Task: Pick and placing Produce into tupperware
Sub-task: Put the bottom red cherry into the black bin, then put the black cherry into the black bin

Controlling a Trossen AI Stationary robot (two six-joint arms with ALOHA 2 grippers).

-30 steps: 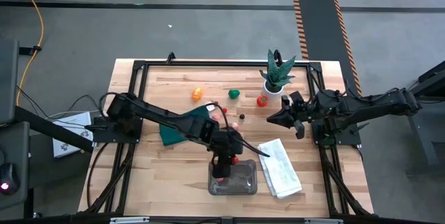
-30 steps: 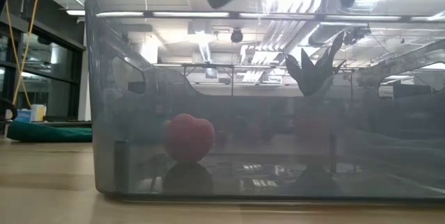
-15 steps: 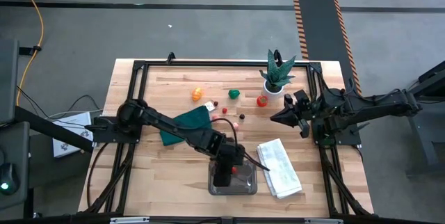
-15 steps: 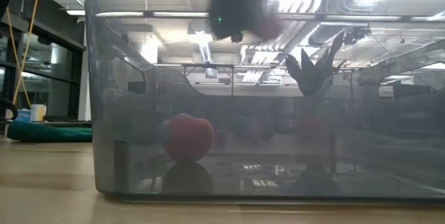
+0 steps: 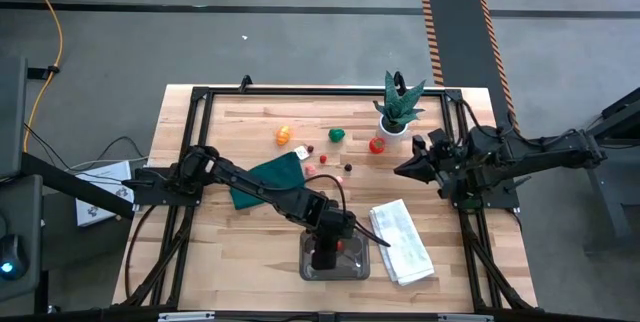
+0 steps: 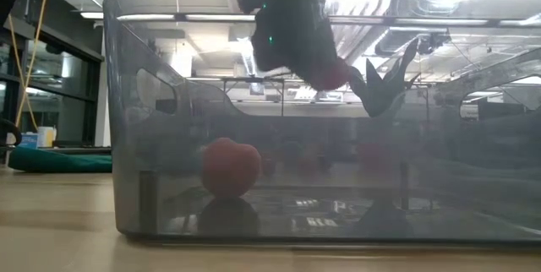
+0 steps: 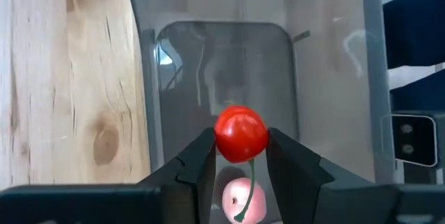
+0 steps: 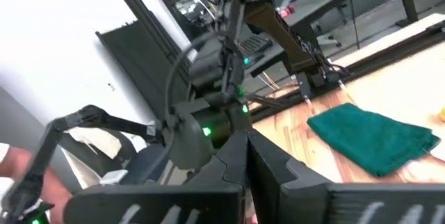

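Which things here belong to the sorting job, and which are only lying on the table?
Belong to the job:
- tupperware
- red cherry held in the left gripper
- pink fruit already inside
- loose produce on the table

Only lying about:
- potted plant
- white towel
- green cloth

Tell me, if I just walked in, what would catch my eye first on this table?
Probably the left gripper, reaching down into the clear tupperware at the table's near edge with a shiny red cherry pinched between its fingers; a pink fruit already lies below it. Next, the spiky potted plant at the far side, with small produce scattered nearby, and the right gripper waiting shut beside it.
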